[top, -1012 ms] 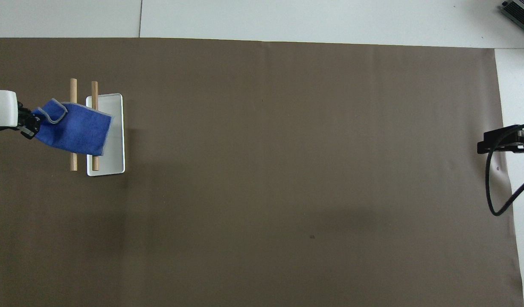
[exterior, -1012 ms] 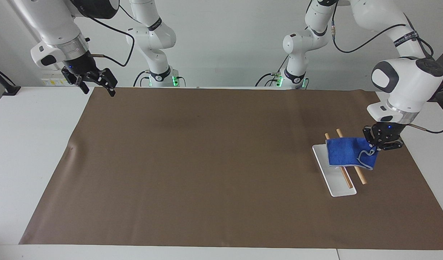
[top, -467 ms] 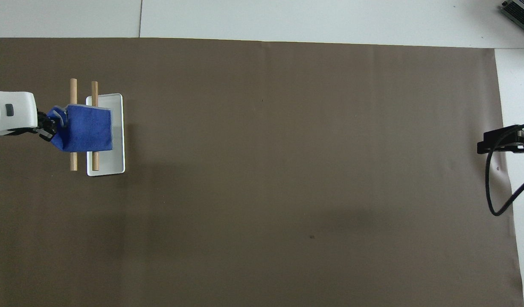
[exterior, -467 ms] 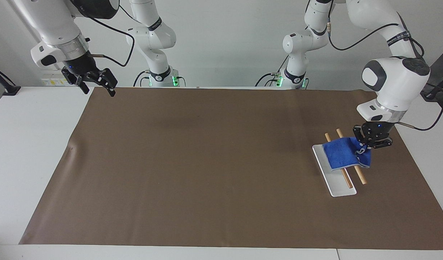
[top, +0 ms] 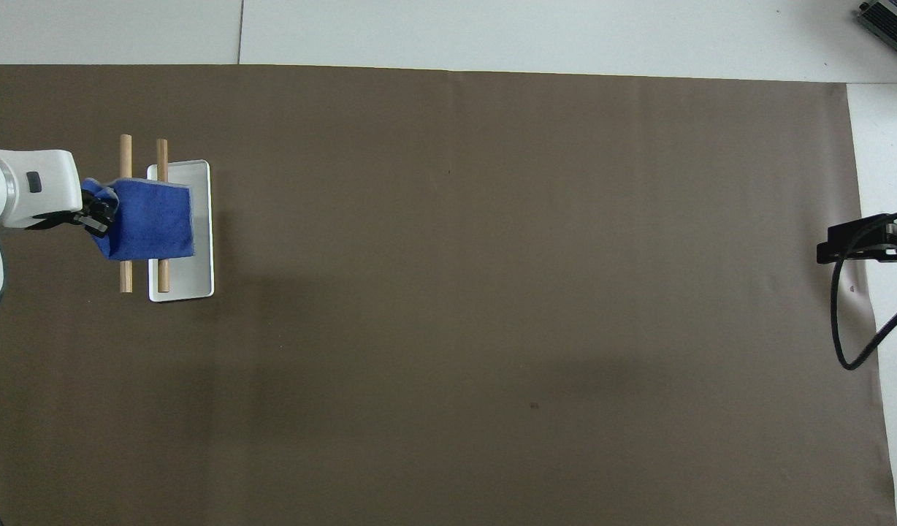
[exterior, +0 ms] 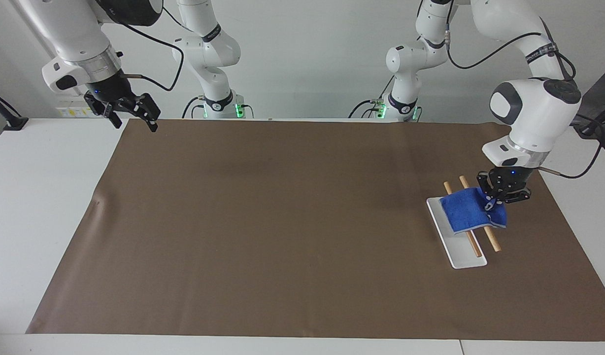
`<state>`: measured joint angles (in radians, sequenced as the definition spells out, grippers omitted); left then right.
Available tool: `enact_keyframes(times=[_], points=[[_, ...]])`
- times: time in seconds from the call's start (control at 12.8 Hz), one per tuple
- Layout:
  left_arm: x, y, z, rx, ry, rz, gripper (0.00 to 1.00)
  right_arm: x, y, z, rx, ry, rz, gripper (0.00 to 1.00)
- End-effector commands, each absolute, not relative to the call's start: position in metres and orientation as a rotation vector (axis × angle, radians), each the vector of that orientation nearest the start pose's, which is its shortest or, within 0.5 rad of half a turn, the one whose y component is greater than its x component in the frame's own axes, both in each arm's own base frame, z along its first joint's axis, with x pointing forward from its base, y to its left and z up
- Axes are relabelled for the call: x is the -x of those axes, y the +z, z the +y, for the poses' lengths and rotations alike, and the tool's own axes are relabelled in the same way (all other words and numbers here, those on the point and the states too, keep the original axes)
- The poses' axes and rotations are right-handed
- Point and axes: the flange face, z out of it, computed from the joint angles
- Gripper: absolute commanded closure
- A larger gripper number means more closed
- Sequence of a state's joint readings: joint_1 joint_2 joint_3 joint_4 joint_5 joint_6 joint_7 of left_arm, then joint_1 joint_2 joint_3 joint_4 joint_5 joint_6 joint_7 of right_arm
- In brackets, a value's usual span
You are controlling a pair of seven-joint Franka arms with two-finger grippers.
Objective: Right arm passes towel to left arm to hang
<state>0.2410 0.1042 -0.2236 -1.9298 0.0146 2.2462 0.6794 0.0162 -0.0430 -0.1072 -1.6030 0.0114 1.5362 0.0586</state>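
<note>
The blue towel (exterior: 470, 210) (top: 150, 223) is draped across two wooden rods (exterior: 486, 231) (top: 126, 277) of a white tray (exterior: 462, 256) (top: 193, 281) at the left arm's end of the table. My left gripper (exterior: 490, 203) (top: 98, 219) is shut on the towel's outer corner, low over the outer rod. My right gripper (exterior: 133, 117) (top: 828, 248) hangs open with nothing in it over the mat's edge at the right arm's end, where the arm waits.
A brown mat (exterior: 283, 222) (top: 492, 292) covers most of the white table (exterior: 41, 197). The arms' bases (exterior: 218, 103) stand at the table's robot-side edge. A black cable (top: 850, 321) loops down from the right wrist.
My left gripper has moved in over the rods at about the same height, with the towel already lying across both rods. The right arm has not moved.
</note>
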Motion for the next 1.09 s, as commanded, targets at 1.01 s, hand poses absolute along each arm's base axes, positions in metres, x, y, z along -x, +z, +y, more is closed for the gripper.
enact_keyframes(times=[1.01], points=[[-0.609, 0.480, 0.021, 2.765, -0.323, 1.160, 1.00, -0.527, 0.630, -0.047, 3.112, 0.038, 0.229, 0.00]])
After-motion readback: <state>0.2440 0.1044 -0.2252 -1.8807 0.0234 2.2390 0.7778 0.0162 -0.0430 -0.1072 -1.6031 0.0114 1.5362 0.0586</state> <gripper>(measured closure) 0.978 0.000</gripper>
